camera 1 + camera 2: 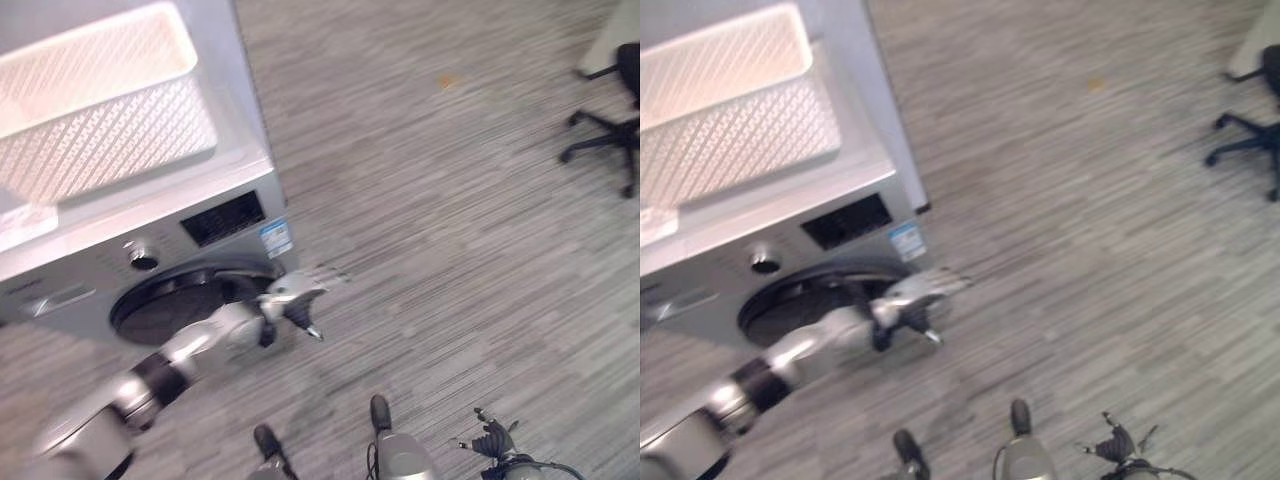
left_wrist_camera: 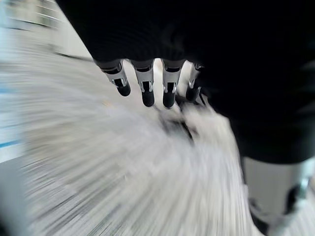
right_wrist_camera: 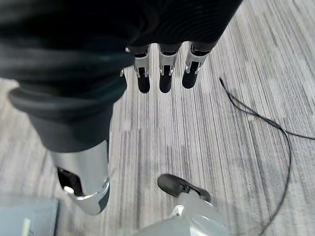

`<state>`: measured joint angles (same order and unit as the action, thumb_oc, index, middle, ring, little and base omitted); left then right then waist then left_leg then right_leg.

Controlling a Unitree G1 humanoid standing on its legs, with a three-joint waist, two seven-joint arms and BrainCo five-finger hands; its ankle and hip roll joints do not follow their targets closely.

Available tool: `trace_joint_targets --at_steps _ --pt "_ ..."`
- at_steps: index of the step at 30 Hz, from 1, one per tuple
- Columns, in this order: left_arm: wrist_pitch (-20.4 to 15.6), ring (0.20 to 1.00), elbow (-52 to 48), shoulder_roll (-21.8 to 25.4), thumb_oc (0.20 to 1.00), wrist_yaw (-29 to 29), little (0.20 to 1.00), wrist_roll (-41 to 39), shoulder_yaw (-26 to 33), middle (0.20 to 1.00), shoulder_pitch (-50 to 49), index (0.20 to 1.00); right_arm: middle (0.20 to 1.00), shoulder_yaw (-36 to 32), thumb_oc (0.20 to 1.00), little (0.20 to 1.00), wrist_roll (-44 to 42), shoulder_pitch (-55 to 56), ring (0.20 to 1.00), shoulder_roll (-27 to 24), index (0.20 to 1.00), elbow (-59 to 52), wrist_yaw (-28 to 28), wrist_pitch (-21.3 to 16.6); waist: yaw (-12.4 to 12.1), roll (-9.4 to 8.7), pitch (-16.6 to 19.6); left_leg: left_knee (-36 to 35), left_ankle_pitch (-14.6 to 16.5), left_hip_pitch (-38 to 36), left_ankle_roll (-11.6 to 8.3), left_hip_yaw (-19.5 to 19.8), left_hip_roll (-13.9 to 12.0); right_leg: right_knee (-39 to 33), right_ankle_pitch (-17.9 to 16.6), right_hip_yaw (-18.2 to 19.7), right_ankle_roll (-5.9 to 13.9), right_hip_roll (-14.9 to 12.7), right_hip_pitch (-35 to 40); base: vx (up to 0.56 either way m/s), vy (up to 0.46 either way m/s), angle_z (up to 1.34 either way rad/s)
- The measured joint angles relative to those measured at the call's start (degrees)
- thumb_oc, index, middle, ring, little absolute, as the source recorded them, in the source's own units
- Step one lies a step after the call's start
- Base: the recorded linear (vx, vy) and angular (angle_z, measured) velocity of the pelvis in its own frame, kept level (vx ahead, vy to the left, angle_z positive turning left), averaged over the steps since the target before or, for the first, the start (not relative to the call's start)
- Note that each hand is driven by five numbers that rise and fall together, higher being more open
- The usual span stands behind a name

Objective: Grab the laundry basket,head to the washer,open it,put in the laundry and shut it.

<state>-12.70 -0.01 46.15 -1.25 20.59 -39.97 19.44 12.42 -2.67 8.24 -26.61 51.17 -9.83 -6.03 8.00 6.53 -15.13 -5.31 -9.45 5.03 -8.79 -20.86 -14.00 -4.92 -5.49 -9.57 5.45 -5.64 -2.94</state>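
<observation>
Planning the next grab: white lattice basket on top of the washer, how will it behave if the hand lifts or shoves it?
The laundry basket has perforated lattice walls, so it is probably light and a bit flexy at the rim. It sits on the washer's smooth top, so a push would likely slide it, not tip it: it looks wide and low. What it holds cannot be seen.

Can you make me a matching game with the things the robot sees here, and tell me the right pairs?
Things:
1. laundry basket
2. washer
3. left hand
4. office chair

Places:
A. out on the floor, far off on the robot's right
B. by the round door
C. on top of the washer
D. under the basket

Pairs: 1-C, 2-D, 3-B, 4-A
</observation>
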Motion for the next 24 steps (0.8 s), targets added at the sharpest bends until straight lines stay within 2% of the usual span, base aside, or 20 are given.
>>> trace_joint_targets --at_steps 1,2,3,4,6,8,11,13,14,15,16,18,19,22,24 --pt "-0.09 1.0 -0.23 1.25 1.0 1.28 1.0 -4.93 3.75 1.0 -8.61 1.0 1.0 0.11 1.0 1.0 0.02 -0.74 1.0 0.1 1.0 -0.41 0.14 0.01 -1.95 0.07 -0.49 -0.01 0.16 0.37 0.56 0.57 0.57 -0.03 0.24 -0.44 0.33 -0.49 -0.18 -0.02 0.058 0.34" --pt "0.22 1.0 0.74 0.29 1.0 2.22 1.0 -9.19 8.66 1.0 -18.15 1.0 1.0 -0.75 1.0 1.0 0.01 -2.31 1.0 0.7 1.0 -1.15 0.12 -0.47 -2.65 -1.03 -2.01 -0.01 0.3 0.99 0.74 0.52 0.86 -0.03 0.3 -0.57 0.51 -1.16 -0.71 0.01 0.063 0.22" --pt "0.81 1.0 3.68 -0.61 1.0 2.96 1.0 -9.53 9.28 1.0 -21.36 1.0 1.0 -1.4 1.0 1.0 -0.02 -4.21 1.0 1.68 1.0 -0.68 0.1 -0.33 -3.34 -1.72 -3.22 0.02 0.22 1.45 0.98 1.17 1.41 -0.02 0.15 -0.7 0.68 -1.35 -0.85 0.0 0.067 0.22" --pt "1.71 1.0 8.39 -1.52 1.0 4.68 1.0 -9.47 7.47 1.0 -21.33 1.0 1.0 -1.5 1.0 1.0 -0.01 -6.0 1.0 2.33 1.0 -0.08 0.2 -0.21 -4.58 -2.67 -4.13 0.02 0.09 2.23 1.34 1.5 1.74 -0.04 0.11 -0.97 0.75 -1.51 -1.31 0.01 0.073 0.21" --pt "4.32 1.0 10.56 1.13 1.0 11.8 1.0 -9.37 4.41 1.0 -19.61 1.0 1.0 -2.19 1.0 1.0 -0.06 -10.4 1.0 2.54 1.0 -2.56 0.38 0.05 -5.51 -5.24 -6.33 0.0 -0.15 4.88 2.21 1.6 2.83 -0.07 -0.55 -1.02 1.28 -2.66 -3.8 0.09 0.055 0.13" --pt "5.65 1.0 10.33 1.11 1.0 15.19 1.0 -9.4 3.26 1.0 -16.33 1.0 1.0 -1.84 1.0 1.0 -0.11 -11.51 1.0 2.58 1.0 -2.85 1.3 0.81 -5.48 -5.19 -6.43 0.02 0.03 5.4 2.55 1.91 3.64 -0.23 -0.58 -1.09 1.62 -3.38 -4.15 0.05 0.022 0.09" --pt "5.85 1.0 9.3 -0.1 1.0 16.11 1.0 -9.54 4.82 1.0 -12.61 1.0 1.0 -0.62 1.0 1.0 -0.93 -11.52 1.0 2.99 1.0 -3.76 1.44 1.26 -5.34 -5.17 -6.5 0.02 0.17 5.53 2.77 1.5 3.92 -0.06 -0.66 -0.78 1.74 -3.62 -4.56 -0.01 0.001 -0.04" --pt "6.25 1.0 17.16 -8.16 1.0 12.55 1.0 -8.54 5.01 1.0 -4.0 1.0 1.0 0.13 1.0 1.0 -1.17 -11.55 1.0 3.7 1.0 -4.69 1.42 1.57 -3.94 -5.49 -6.58 0.72 0.17 7.44 2.77 1.54 3.76 -0.03 -0.84 -0.77 1.72 -3.27 -6.18 -0.06 0.009 -0.04" --pt "7.12 1.0 25.84 -13.48 1.0 9.24 1.0 -6.59 3.02 1.0 2.53 1.0 1.0 1.2 1.0 1.0 -1.15 -12.07 1.0 3.64 1.0 -4.63 1.31 1.93 -3.56 -5.74 -6.62 1.23 0.19 8.56 2.81 1.48 3.67 -0.03 -1.09 -0.63 1.73 -3.23 -7.15 -0.05 0.019 -0.03" --pt "7.97 1.0 31.79 -16.68 1.0 7.62 1.0 -5.6 2.07 1.0 6.71 1.0 1.0 2.14 1.0 1.0 -1.11 -13.01 1.0 3.81 1.0 -4.59 1.3 2.12 -2.84 -6.16 -6.86 1.26 0.17 9.12 2.84 1.42 3.66 -0.03 -1.25 -0.53 1.75 -3.23 -7.75 -0.06 0.031 -0.09" --pt "8.38 1.0 46.01 -21.99 1.0 3.34 1.0 -2.23 -2.22 1.0 15.99 1.0 1.0 5.56 1.0 1.0 -1.06 -15.46 1.0 3.95 1.0 -4.92 1.04 2.18 -0.53 -7.64 -7.53 1.25 0.02 10.08 3.03 1.09 3.61 -0.03 -1.83 -0.17 1.69 -3.17 -9.06 -0.07 0.034 -0.13" --pt "10.2 1.0 62.25 -26.6 1.0 1.26 1.0 1.77 -8.09 1.0 25.58 1.0 1.0 8.57 1.0 1.0 -1.01 -18.94 1.0 4.5 1.0 -4.35 1.05 2.2 1.55 -9.52 -8.28 1.22 -0.23 10.87 3.35 0.42 3.66 -0.02 -2.38 0.39 1.69 -3.25 -10.45 -0.08 0.019 -0.32" --pt "11.25 1.0 67.78 -26.93 1.0 -1.07 1.0 3.1 -7.7 1.0 31.33 1.0 1.0 10.07 1.0 1.0 -1.05 -21.11 1.0 5.2 1.0 -5.02 -0.36 1.97 4.13 -11.83 -8.48 1.25 -0.25 11.87 3.36 -1.63 3.42 -0.01 -3.26 2.36 1.57 -3.05 -12.77 -0.07 -0.011 -0.53" --pt "12.65 1.0 73.67 -24.03 1.0 -3.2 1.0 3.1 -4.61 1.0 40.57 1.0 1.0 11.61 1.0 1.0 -1.11 -21.66 1.0 4.54 1.0 -7.37 -1.65 2.0 6.91 -13.14 -8.97 1.27 -0.44 13.73 3.23 -2.98 2.42 0.0 -4.4 3.13 1.16 -2.09 -15.68 -0.05 -0.024 -0.33" --pt "12.89 1.0 77.97 -20.26 1.0 -2.7 1.0 2.45 -2.95 1.0 46.5 1.0 1.0 11.89 1.0 1.0 -1.34 -18.79 1.0 3.1 1.0 -15.39 -1.55 1.18 8.44 -14.17 -8.64 1.48 -0.75 16.36 2.76 -3.22 1.45 0.0 -4.87 3.53 0.72 -1.13 -18.5 -0.03 -0.012 -0.21"
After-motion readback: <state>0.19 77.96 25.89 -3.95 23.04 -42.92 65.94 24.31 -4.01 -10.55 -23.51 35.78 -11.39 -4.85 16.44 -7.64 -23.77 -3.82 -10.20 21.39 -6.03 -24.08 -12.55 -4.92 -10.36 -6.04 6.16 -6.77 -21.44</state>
